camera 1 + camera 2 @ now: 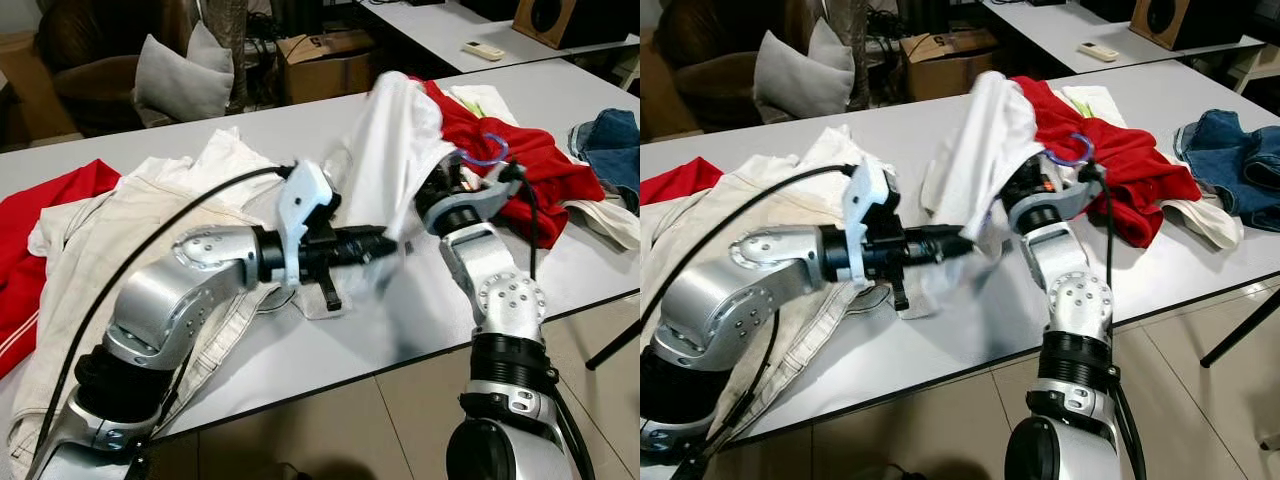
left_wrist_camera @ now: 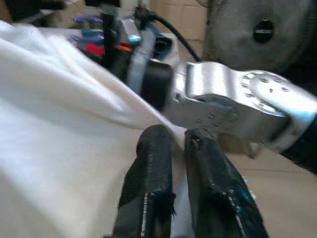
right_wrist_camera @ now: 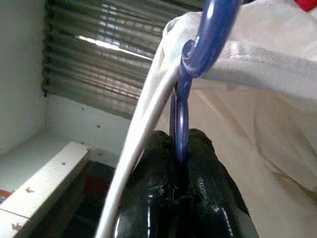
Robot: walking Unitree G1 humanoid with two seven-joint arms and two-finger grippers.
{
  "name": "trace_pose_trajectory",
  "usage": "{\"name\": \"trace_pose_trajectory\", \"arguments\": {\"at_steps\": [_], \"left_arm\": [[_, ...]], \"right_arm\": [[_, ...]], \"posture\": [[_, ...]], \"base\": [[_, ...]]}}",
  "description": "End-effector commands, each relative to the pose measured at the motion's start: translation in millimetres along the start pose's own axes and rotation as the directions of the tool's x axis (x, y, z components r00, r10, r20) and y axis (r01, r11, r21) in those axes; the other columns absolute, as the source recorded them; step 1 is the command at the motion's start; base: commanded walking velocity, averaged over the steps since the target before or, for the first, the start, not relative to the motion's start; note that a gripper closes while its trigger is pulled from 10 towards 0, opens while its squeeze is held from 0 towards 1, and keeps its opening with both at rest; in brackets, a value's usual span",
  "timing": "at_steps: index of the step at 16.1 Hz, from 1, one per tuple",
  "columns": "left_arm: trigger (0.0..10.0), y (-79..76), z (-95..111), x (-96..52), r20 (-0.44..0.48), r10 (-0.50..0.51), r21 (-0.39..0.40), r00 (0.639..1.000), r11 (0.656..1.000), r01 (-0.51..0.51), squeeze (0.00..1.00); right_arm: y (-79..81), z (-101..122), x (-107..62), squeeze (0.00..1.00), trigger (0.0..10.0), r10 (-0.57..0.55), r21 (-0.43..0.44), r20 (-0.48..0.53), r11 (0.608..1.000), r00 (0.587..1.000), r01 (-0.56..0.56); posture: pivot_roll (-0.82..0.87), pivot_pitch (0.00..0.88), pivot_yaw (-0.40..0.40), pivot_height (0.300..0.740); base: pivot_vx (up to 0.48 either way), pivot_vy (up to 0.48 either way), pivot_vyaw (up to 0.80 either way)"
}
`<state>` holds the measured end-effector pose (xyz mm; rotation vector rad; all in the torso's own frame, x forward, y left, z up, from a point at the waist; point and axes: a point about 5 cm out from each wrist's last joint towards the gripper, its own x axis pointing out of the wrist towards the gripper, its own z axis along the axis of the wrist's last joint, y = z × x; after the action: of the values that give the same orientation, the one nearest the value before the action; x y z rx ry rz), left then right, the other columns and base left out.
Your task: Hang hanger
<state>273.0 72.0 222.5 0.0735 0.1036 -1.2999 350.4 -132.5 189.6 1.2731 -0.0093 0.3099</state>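
Left pincer clenched on white shirt hem, pulling sideways over tabletop. Right pincer grasps blue hanger neck, hook up, shirt draped between them.

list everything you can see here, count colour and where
hanger: 1, blue, hook pinched in the right gripper, white garment draped over it
white garment: 1, white, lifted over the table middle between the two grippers
red garment: 1, red, on the table behind the right arm
red garment with white stripes: 1, on the table's left end
cream trousers: 1, cream, spread under the left arm
jeans: 1, blue, at the table's right edge
table: 1, light grey
remote control: 1, white, on the far table
cardboard box: 1, brown, behind the table
cushion: 1, grey, on a dark sofa
left gripper: black, shut on the white garment
right gripper: black, shut on the hanger
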Motion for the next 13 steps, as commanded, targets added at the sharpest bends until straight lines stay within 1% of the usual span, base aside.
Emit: {"name": "trace_pose_trajectory", "arguments": {"at_steps": [1,3,4,5,6,7,8,9,10,11,12,13], "left_arm": [[10.0,-4.6,6.8,-0.9,0.001,-0.043,0.018,0.999,0.999,0.043,1.00],[10.0,-10.0,8.1,-4.8,0.001,-0.097,-0.006,0.995,0.995,0.097,1.00],[10.0,-10.6,8.0,-6.3,-0.001,-0.102,-0.016,0.995,0.995,0.102,1.00],[10.0,-8.5,7.0,-8.7,-0.003,-0.082,-0.021,0.997,0.996,0.082,1.00],[10.0,-2.9,6.1,-13.1,0.001,-0.037,-0.017,0.999,0.999,0.037,1.00],[10.0,10.4,4.5,-23.5,0.011,0.079,0.003,0.997,0.997,-0.079,1.00],[10.0,27.9,0.9,-38.6,0.025,0.255,0.022,0.967,0.967,-0.256,1.00],[10.0,35.5,-1.2,-47.5,0.037,0.344,0.020,0.938,0.938,-0.345,1.00],[10.0,47.2,-7.2,-68.7,0.056,0.513,-0.022,0.856,0.858,-0.513,1.00],[10.0,48.7,-19.2,-88.1,0.020,0.623,-0.072,0.782,0.781,-0.620,0.97],[10.0,45.3,-25.4,-94.9,0.004,0.652,-0.086,0.758,0.756,-0.649,0.78],[10.0,41.1,-31.4,-99.3,-0.011,0.667,-0.110,0.745,0.740,-0.664,0.45]], "right_arm": [[3.5,1.5,-1.6,0.00,10.0,0.013,-0.003,0.011,1.000,1.000,-0.013],[1.1,3.6,-1.5,0.00,10.0,0.003,-0.011,0.018,1.000,1.000,-0.003],[-0.3,5.7,-0.9,0.00,10.0,-0.012,-0.021,0.028,1.000,1.000,0.013],[-1.6,7.0,-0.4,0.00,10.0,-0.025,-0.027,0.027,0.999,0.999,0.026],[-2.5,7.8,-0.6,0.00,10.0,-0.033,-0.056,0.019,0.998,0.999,0.034],[-2.9,9.8,-2.2,0.00,10.0,-0.044,-0.106,0.012,0.993,0.999,0.045],[4.0,12.8,-6.2,0.00,10.0,0.005,-0.098,0.015,0.995,1.000,-0.003],[8.2,15.1,-8.8,0.00,10.0,0.034,-0.104,0.022,0.994,0.999,-0.032],[18.1,23.1,-16.1,0.00,10.0,0.092,-0.149,0.047,0.985,0.995,-0.084],[26.7,31.0,-25.7,0.00,10.0,0.145,-0.149,0.056,0.980,0.988,-0.136],[30.4,34.2,-31.1,0.00,10.0,0.168,-0.148,0.050,0.976,0.985,-0.159],[35.0,36.2,-36.2,0.00,10.0,0.194,-0.161,0.040,0.969,0.980,-0.185]], "posture": [[0.03,0.000,0.093,0.740],[0.04,0.000,0.094,0.740],[0.05,0.000,0.095,0.740],[0.05,0.000,0.098,0.740],[0.04,0.000,0.098,0.740],[0.04,0.000,0.097,0.740],[0.05,0.000,0.089,0.740],[0.05,0.000,0.083,0.740],[0.06,0.000,0.076,0.740],[0.07,0.000,0.070,0.740],[0.08,0.000,0.066,0.740],[0.08,0.000,0.064,0.740]], "base": [[0.000,0.000,0.00],[0.000,0.000,0.00],[0.000,0.000,0.00],[0.000,0.000,0.00],[0.000,0.000,0.00],[0.000,0.000,0.00],[0.000,0.000,0.00],[0.000,0.000,0.80],[0.000,0.000,0.80],[0.000,0.000,0.80],[0.000,0.000,0.79],[0.000,0.000,0.79]]}}
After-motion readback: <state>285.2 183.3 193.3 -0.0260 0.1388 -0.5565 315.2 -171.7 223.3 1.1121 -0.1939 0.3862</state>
